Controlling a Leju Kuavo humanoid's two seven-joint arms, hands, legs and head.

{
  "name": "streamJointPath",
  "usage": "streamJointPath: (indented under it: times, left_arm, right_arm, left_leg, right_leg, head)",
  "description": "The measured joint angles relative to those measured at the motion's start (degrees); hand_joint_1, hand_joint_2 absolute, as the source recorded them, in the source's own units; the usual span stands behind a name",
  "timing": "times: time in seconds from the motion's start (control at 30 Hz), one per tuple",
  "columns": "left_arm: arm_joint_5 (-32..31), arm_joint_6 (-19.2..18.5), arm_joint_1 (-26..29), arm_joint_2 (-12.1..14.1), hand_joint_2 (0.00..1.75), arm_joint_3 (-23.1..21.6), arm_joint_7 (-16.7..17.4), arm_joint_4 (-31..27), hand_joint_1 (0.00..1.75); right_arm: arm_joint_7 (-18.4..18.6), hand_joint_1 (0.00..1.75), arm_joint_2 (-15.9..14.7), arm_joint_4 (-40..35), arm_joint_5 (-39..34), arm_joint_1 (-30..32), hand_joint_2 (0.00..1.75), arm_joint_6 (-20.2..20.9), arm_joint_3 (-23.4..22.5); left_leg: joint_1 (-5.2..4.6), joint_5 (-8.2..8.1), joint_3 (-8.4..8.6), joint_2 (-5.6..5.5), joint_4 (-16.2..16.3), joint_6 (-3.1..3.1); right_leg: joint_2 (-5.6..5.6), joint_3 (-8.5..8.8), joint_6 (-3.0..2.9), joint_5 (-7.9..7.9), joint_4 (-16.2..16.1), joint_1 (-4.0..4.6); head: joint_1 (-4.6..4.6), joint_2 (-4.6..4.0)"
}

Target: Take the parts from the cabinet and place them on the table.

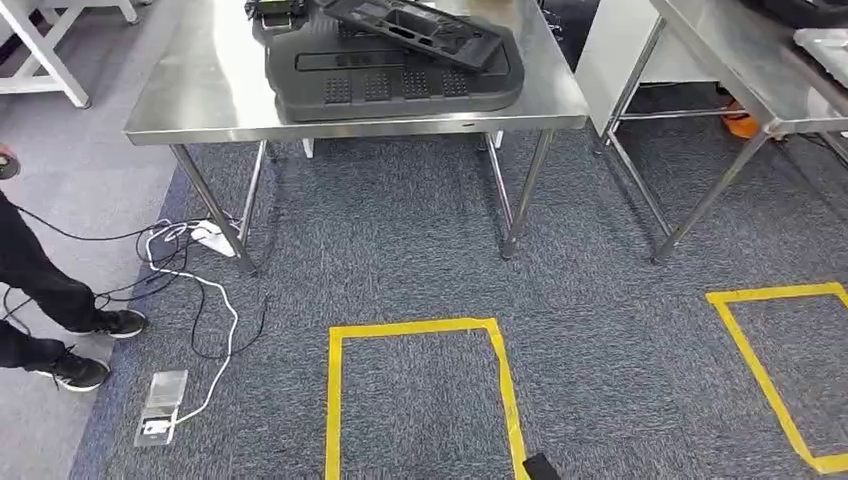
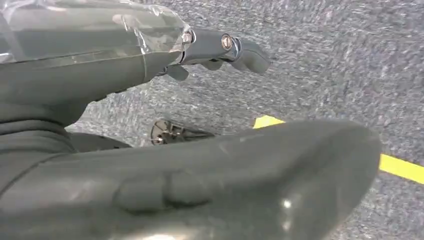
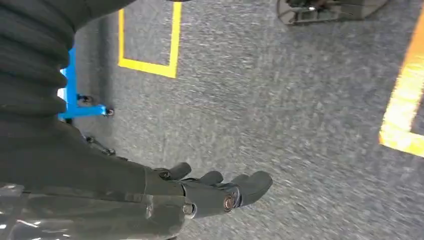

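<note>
Two black moulded parts lie on the steel table [image 1: 190, 95] ahead of me. The large flat one [image 1: 390, 80] has a narrower one [image 1: 415, 28] resting askew on top of it. A small dark item [image 1: 272, 10] sits at the table's far side. My left hand [image 2: 150, 65] hangs over the grey carpet, its fingers [image 2: 220, 46] stretched out and holding nothing. My right hand [image 3: 200, 192] also hangs above the carpet, with its fingers [image 3: 250, 185] loosely extended and empty.
A second steel table [image 1: 740, 60] stands at the right with an orange object [image 1: 742, 125] beneath it. Yellow tape squares [image 1: 420, 330] [image 1: 770, 375] mark the carpet. A person's legs [image 1: 45, 290], loose cables [image 1: 195, 285] and a floor socket box [image 1: 160, 405] are at the left. A blue wheeled frame [image 3: 75, 97] stands behind me.
</note>
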Motion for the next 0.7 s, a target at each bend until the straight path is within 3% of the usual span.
streamJointPath:
  times: [0.03, 0.07, 0.13, 0.17, 0.2, 0.23, 0.3, 0.33, 0.37, 0.4, 0.47, 0.5, 0.53, 0.57, 0.6, 0.67, 0.7]
  left_arm:
    - [0.0, 0.1, 0.0, 0.0, 0.00, 0.0, 0.1, 0.0, 0.00]
    - [-0.1, 0.1, 0.0, 0.0, 0.00, 0.0, 0.3, -0.1, 0.00]
    - [-0.5, 0.2, -0.1, 0.0, 0.00, 0.0, 0.4, -0.2, 0.00]
    - [-0.6, 0.3, -0.1, 0.0, 0.00, 0.0, 0.5, -0.2, 0.00]
    - [-0.7, 0.4, -0.2, 0.0, 0.00, 0.0, 0.5, -0.3, 0.00]
    - [-0.7, 0.4, -0.3, 0.0, 0.00, 0.0, 0.5, -0.3, 0.00]
    - [-0.9, 0.4, -0.4, 0.0, 0.00, 0.0, 0.5, -0.5, 0.00]
    - [-0.9, 0.5, -0.3, 0.0, 0.00, 0.0, 0.5, -0.5, 0.00]
    - [-0.9, 0.5, -0.3, 0.0, 0.00, 0.0, 0.5, -0.5, 0.00]
    - [-1.0, 0.5, -0.3, 0.0, 0.00, 0.0, 0.5, -0.5, 0.00]
    - [-1.1, 0.5, -0.3, 0.0, 0.00, 0.0, 0.5, -0.5, 0.00]
    - [-1.1, 0.5, -0.3, 0.0, 0.00, 0.0, 0.5, -0.5, 0.00]
    - [-1.2, 0.5, -0.2, 0.0, 0.00, 0.0, 0.5, -0.6, 0.00]
    - [-1.3, 0.5, -0.2, 0.0, 0.00, 0.0, 0.5, -0.6, 0.00]
    - [-1.3, 0.5, -0.3, 0.0, 0.00, 0.0, 0.5, -0.6, 0.00]
    - [-1.6, 0.5, -0.4, 0.0, 0.00, 0.0, 0.5, -0.6, 0.00]
    - [-1.7, 0.5, -0.5, 0.0, 0.00, 0.0, 0.5, -0.6, 0.00]
  right_arm:
    - [-0.2, 0.00, 0.2, 0.3, -0.4, 0.0, 1.75, 0.0, 0.3]
    - [-0.3, 0.00, 0.3, 0.6, -1.0, 0.0, 1.75, 0.1, 0.7]
    - [-0.9, 0.00, 0.4, 1.0, -2.6, -0.2, 1.75, 0.0, 1.5]
    - [-1.2, 0.00, 0.5, 1.2, -3.6, -0.5, 1.75, -0.1, 1.8]
    - [-1.5, 0.00, 0.5, 1.3, -4.3, -0.7, 1.75, -0.1, 2.3]
    - [-2.1, 0.00, 0.5, 1.4, -4.8, -0.8, 0.00, -0.4, 2.7]
    - [-2.7, 0.00, 0.6, 1.7, -5.5, -0.9, 0.00, -0.6, 3.6]
    - [-3.0, 0.00, 0.6, 1.8, -5.7, -0.9, 0.00, -0.5, 4.0]
    - [-3.5, 0.00, 0.6, 1.8, -6.1, -1.1, 0.00, -0.5, 4.4]
    - [-4.1, 0.00, 0.6, 1.8, -6.6, -1.2, 0.00, -0.6, 4.8]
    - [-5.2, 0.00, 0.6, 1.9, -7.5, -1.4, 0.00, -0.9, 5.7]
    - [-5.6, 0.00, 0.5, 2.0, -7.9, -1.4, 0.00, -1.1, 6.1]
    - [-6.0, 0.00, 0.5, 2.0, -8.4, -1.5, 0.00, -1.3, 6.6]
    - [-6.7, 0.00, 0.5, 2.0, -8.9, -1.5, 0.00, -1.7, 6.9]
    - [-7.2, 0.00, 0.5, 2.0, -9.6, -1.5, 0.00, -2.1, 7.2]
    - [-8.0, 0.00, 0.5, 2.0, -10.3, -1.5, 0.00, -2.4, 7.7]
    - [-8.2, 0.00, 0.4, 2.0, -10.3, -1.6, 0.00, -2.5, 8.0]
  left_leg:
    - [0.01, 0.19, -0.50, 0.00, 0.3, -0.02]
    - [0.05, 0.30, -0.98, 0.00, 0.6, -0.16]
    - [0.14, 0.41, -1.50, 0.00, 1.2, -0.39]
    - [0.16, 0.45, -1.69, 0.01, 1.5, -0.55]
    - [-0.24, 0.51, -1.97, 0.01, 1.9, -1.04]
    - [-0.20, 0.74, -2.12, -0.05, 1.9, -1.38]
    - [0.03, 1.24, -2.13, -0.06, 1.6, -2.13]
    - [-0.05, 1.48, -2.30, -0.14, 1.6, -2.55]
    - [0.23, 0.41, -2.55, -0.34, 2.5, -2.93]
    - [0.18, -1.80, -3.52, -0.45, 4.6, -3.22]
    - [0.42, -7.52, -6.92, -0.46, 13.7, -3.67]
    - [0.45, -9.31, -8.20, -0.45, 17.8, -3.78]
    - [0.46, -9.64, -8.38, -0.45, 19.4, -3.81]
    - [0.46, -8.83, -7.23, -0.45, 18.3, -3.72]
    - [0.46, -7.15, -4.88, -0.45, 14.9, -3.55]
    - [0.48, -2.93, 1.97, -0.49, 3.6, -3.07]
    - [0.36, -3.28, 3.14, -0.57, 0.4, -2.84]
  right_leg:
    - [0.00, 0.00, 0.15, -0.06, 1.2, -0.08]
    - [-0.01, 1.72, 0.22, 1.34, -0.9, -0.21]
    - [-0.05, 7.89, 0.13, 5.50, -10.9, -0.44]
    - [-0.10, 10.53, 0.07, 6.28, -15.7, -0.56]
    - [0.08, 10.48, -0.35, 5.86, -16.4, -0.06]
    - [0.26, 10.23, -0.91, 6.32, -16.5, -0.01]
    - [0.28, 10.01, -1.47, 6.66, -16.3, 0.24]
    - [0.22, 9.79, -2.12, 7.24, -16.7, 0.08]
    - [0.00, 9.51, -2.64, 7.77, -17.0, -0.19]
    - [0.07, 9.02, -3.10, 8.10, -17.0, -0.20]
    - [0.00, 8.08, -3.43, 8.68, -16.9, -0.06]
    - [-0.05, 7.66, -3.38, 8.96, -16.9, 0.02]
    - [-0.07, 7.31, -3.35, 9.20, -16.8, 0.06]
    - [-0.07, 7.02, -3.17, 9.44, -16.8, 0.06]
    - [-0.06, 6.83, -3.03, 9.64, -16.7, 0.05]
    - [-0.02, 6.69, -2.65, 9.92, -16.6, 0.04]
    - [-0.05, 6.52, -2.38, 10.05, -16.4, 0.37]
  head:
    - [0.04, 0.00]
    - [0.13, 0.00]
    - [0.26, 0.00]
    - [0.35, 0.00]
    - [0.33, 0.00]
    - [0.24, 0.00]
    - [0.04, 0.00]
    - [0.09, 0.00]
    - [0.04, 0.00]
    - [-0.40, 0.00]
    - [-1.05, 0.00]
    - [-1.05, 0.00]
    - [-1.11, 0.00]
    - [-1.12, 0.00]
    - [-1.11, 0.00]
    - [-1.22, 0.00]
    - [-1.31, 0.00]
